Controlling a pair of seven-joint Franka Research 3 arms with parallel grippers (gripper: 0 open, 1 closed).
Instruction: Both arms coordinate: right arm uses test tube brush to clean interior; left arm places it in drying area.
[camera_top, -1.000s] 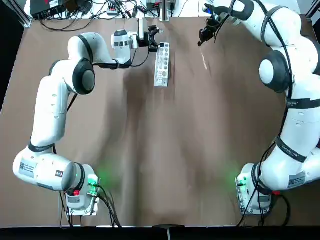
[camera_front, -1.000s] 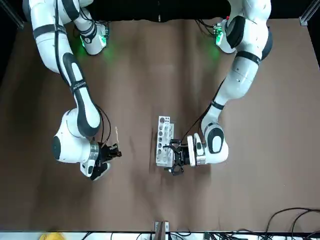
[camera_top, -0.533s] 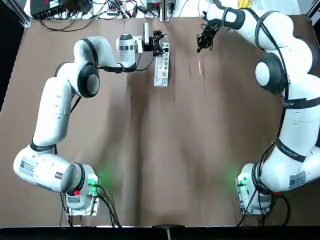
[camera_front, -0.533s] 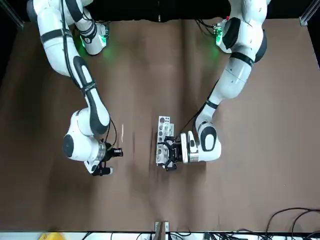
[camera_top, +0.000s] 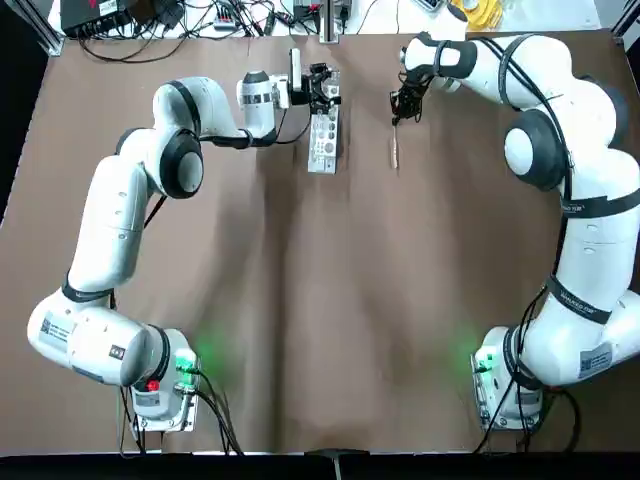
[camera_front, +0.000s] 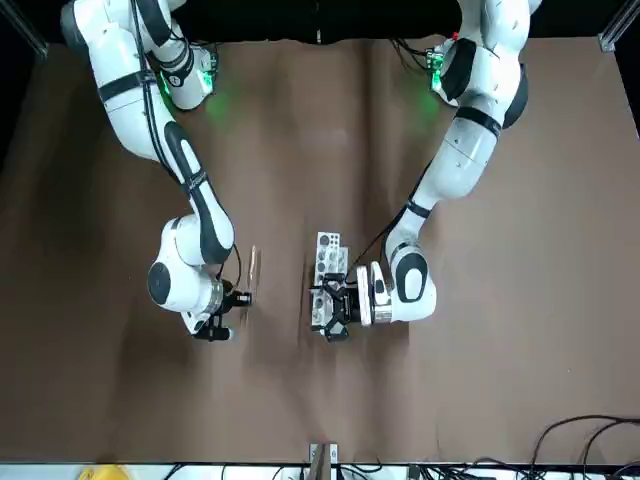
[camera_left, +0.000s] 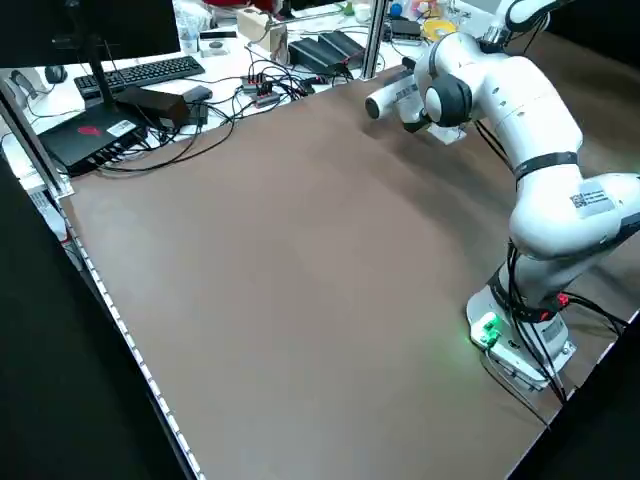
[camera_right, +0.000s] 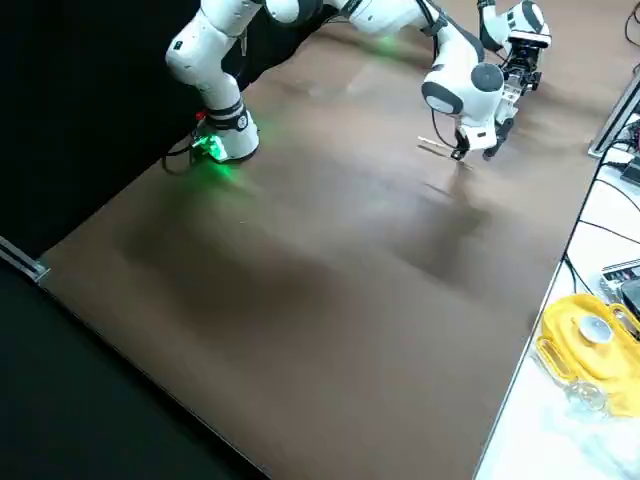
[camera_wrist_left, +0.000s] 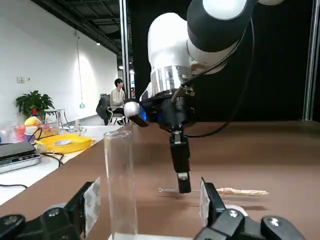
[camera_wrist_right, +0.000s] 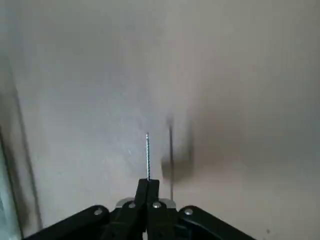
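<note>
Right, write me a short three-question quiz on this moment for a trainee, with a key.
1. True or false: the right tool is shut on the thin wire end of the test tube brush.
2. Pick one: the clear tube stands (a) upright between the open fingers of the left tool, (b) clamped in the right tool, (c) flat on the table beside the brush.
3. Fill in: seen from overhead, the white rack lies on the robot's ___ side of the brush.

Key: 1 true; 2 a; 3 left.
</note>
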